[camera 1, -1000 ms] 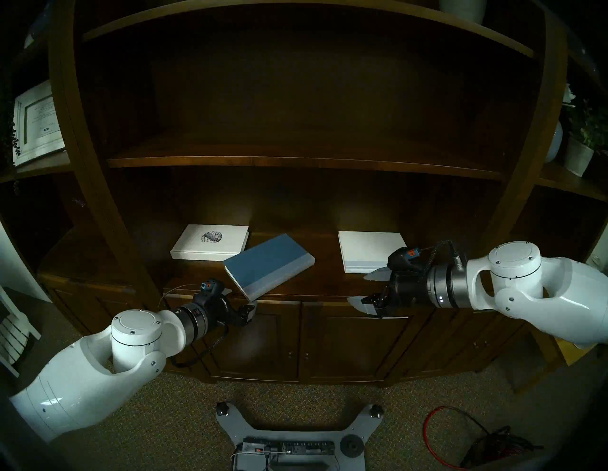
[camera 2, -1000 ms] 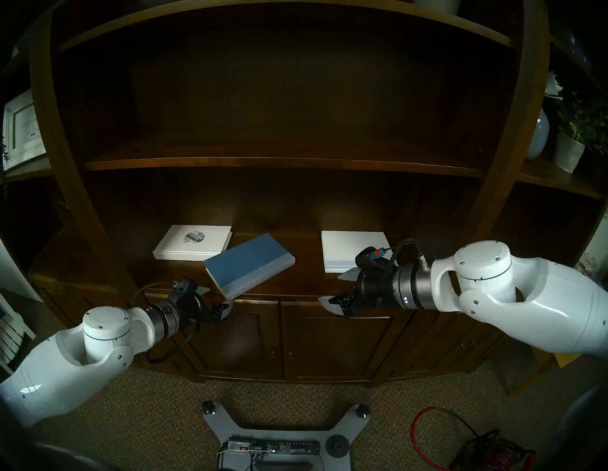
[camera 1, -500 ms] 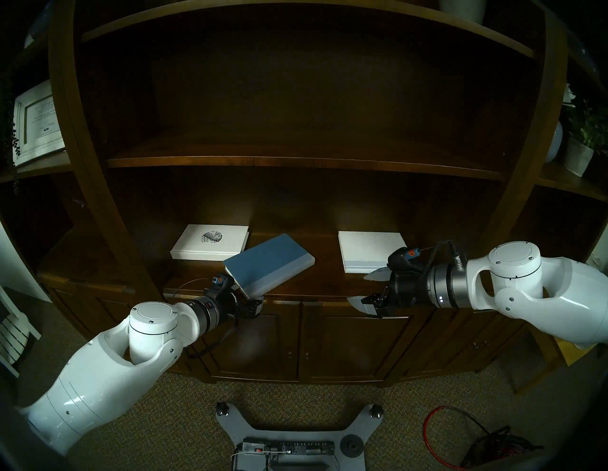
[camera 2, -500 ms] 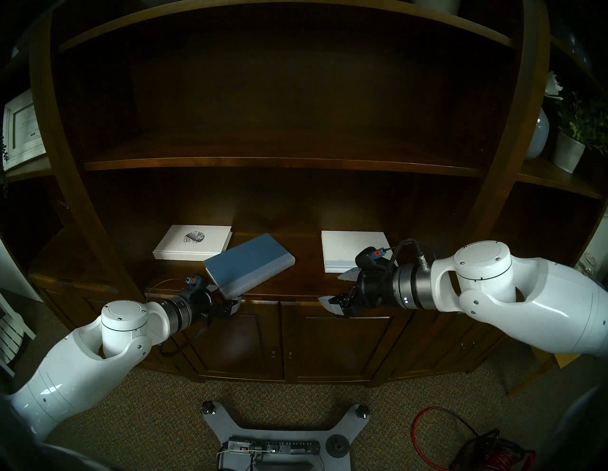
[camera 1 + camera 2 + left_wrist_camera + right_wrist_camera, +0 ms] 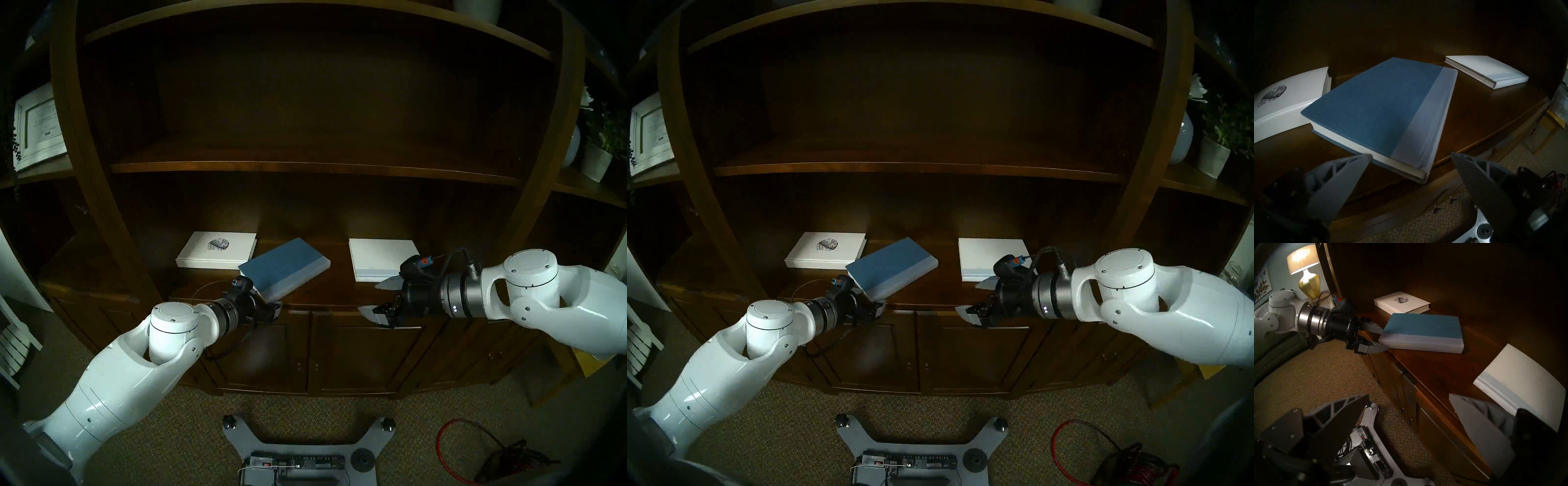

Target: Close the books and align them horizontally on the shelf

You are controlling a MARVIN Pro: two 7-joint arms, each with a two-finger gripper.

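Observation:
Three closed books lie flat on the dark wooden shelf (image 5: 339,293). The white book with the speckled oval (image 5: 217,249) is at the left and the plain white book (image 5: 381,259) at the right. Between them the blue book (image 5: 285,268) (image 5: 1383,105) lies askew, its near corner by the shelf's front edge. My left gripper (image 5: 269,303) (image 5: 1411,155) is open at that near end, and one finger (image 5: 1356,169) touches the page edge. My right gripper (image 5: 369,298) (image 5: 1409,395) hangs open in front of the plain white book (image 5: 1525,378), holding nothing.
A thinner shelf board (image 5: 305,168) runs overhead. A framed picture (image 5: 37,125) stands at the far left, a vase and potted plant (image 5: 597,159) at the far right. On the carpet lie my base (image 5: 305,451) and a red cable (image 5: 475,451).
My left arm swung right and forward until its fingers met the blue book's near end. The book slid a little to the right and back. The right arm stayed still.

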